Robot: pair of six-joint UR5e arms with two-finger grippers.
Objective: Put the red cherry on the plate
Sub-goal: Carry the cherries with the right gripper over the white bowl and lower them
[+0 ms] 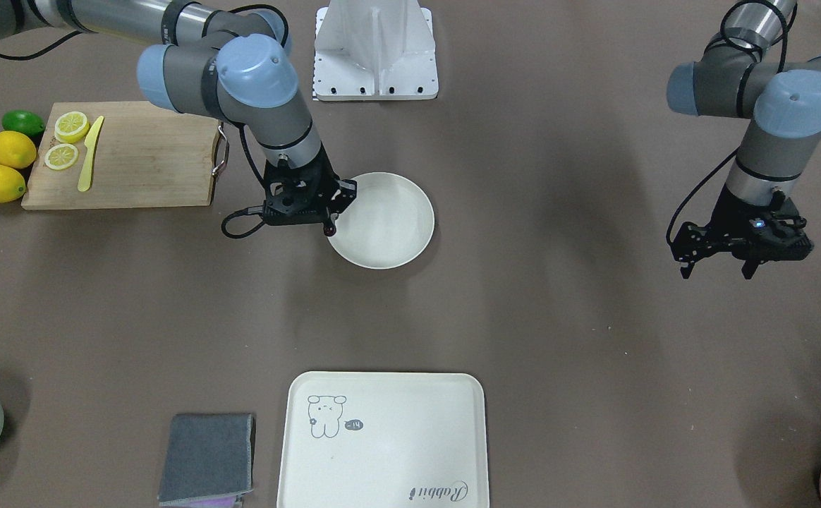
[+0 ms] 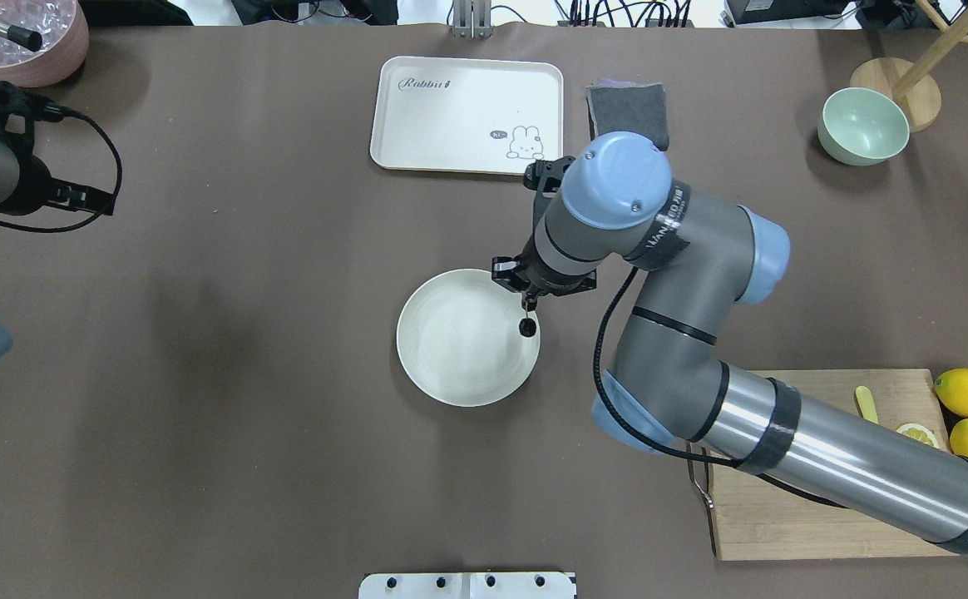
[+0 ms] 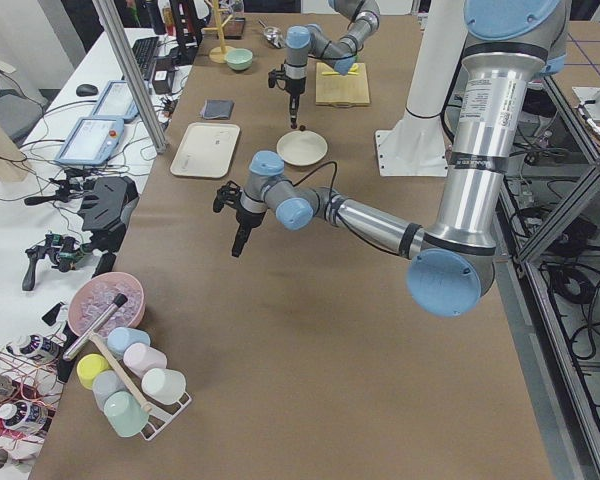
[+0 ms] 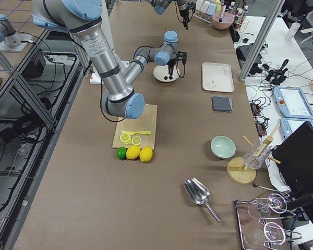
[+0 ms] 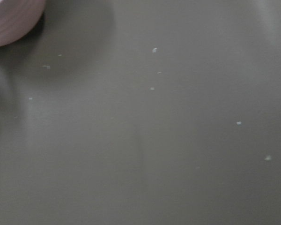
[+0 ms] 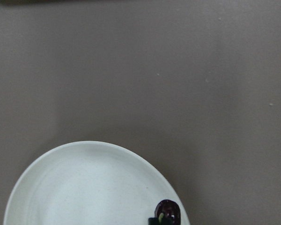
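Red cherry (image 2: pixel 526 328) is pinched mid-frame — apparently by its stem — in right end effector (image 2: pixel 527 307) above plate (image 2: pixel 459 349) edge; release is best made further inward.

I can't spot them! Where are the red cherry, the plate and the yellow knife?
red cherry (image 2: pixel 526 327), overhead view, on the dark round fruit.
plate (image 2: pixel 451 349), overhead view, on its bare inside.
yellow knife (image 1: pixel 90 152), front-facing view, on its middle.

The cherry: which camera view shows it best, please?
The right wrist view: the cherry is close and large at the plate rim. Overhead and front show a small dot; side views, a speck.
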